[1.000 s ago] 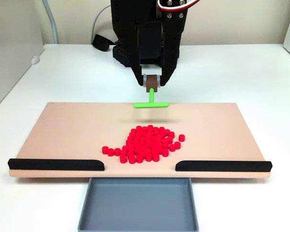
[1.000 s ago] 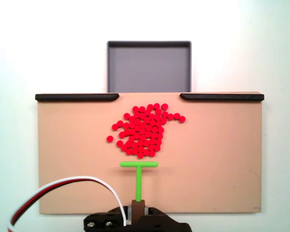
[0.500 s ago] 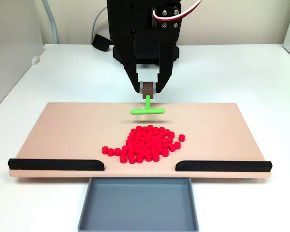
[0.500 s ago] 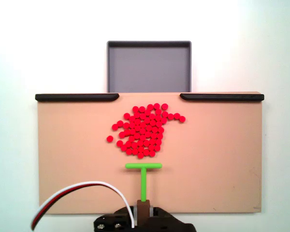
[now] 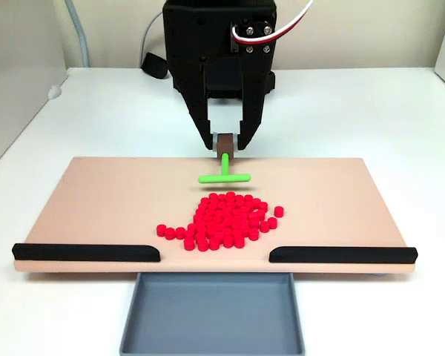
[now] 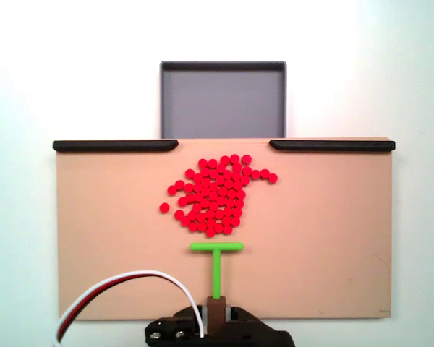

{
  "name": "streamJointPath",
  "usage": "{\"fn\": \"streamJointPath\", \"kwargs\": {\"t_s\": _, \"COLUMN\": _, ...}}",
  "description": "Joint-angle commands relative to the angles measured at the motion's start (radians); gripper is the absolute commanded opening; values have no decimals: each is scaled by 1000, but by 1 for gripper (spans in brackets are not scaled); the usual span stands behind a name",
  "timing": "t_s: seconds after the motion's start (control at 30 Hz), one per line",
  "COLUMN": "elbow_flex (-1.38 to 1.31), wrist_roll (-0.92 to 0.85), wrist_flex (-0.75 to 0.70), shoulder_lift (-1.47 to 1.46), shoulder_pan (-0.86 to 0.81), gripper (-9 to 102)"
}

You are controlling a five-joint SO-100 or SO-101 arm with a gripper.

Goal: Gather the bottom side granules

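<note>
The granules (image 5: 223,220) (image 6: 215,194) are lying in one loose red cluster near the middle of a tan board (image 5: 96,200) (image 6: 325,231), most of them touching one another. In a fixed view a short row is trailing off the near left of the cluster, and one bead is sitting slightly apart at the right. In the other fixed view a single bead is lying apart at the cluster's left edge, and a few are stretching out to the upper right. A green T-shaped stick (image 5: 224,173) (image 6: 216,259) is hanging just beside the far edge of the cluster, its crossbar facing the granules and not touching them. The tool (image 5: 225,141) (image 6: 215,309) is grasping the stem of the stick through a brown block, with its dark fingers clenched on either side. Two black rails (image 5: 87,252) (image 5: 342,254) are lining the near edge of the board, leaving a gap between them. A grey tray (image 5: 212,341) (image 6: 223,66) is sitting just beyond that gap, well apart from the granules. The board and tray are resting on a white counter (image 5: 371,111) (image 6: 79,72).
</note>
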State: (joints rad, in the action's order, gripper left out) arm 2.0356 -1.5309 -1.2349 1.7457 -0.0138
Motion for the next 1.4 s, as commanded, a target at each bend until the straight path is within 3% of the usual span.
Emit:
{"fn": "streamJointPath", "kwargs": {"t_s": 0.0, "elbow_flex": 2, "wrist_roll": 6, "wrist_flex": 9, "shoulder_lift": 20, "shoulder_pan": 6, "gripper": 0}}
{"fn": "streamJointPath", "kwargs": {"t_s": 1.37, "elbow_flex": 32, "wrist_roll": 31, "wrist_flex": 46, "shoulder_lift": 0, "shoulder_pan": 20, "gripper": 0}}
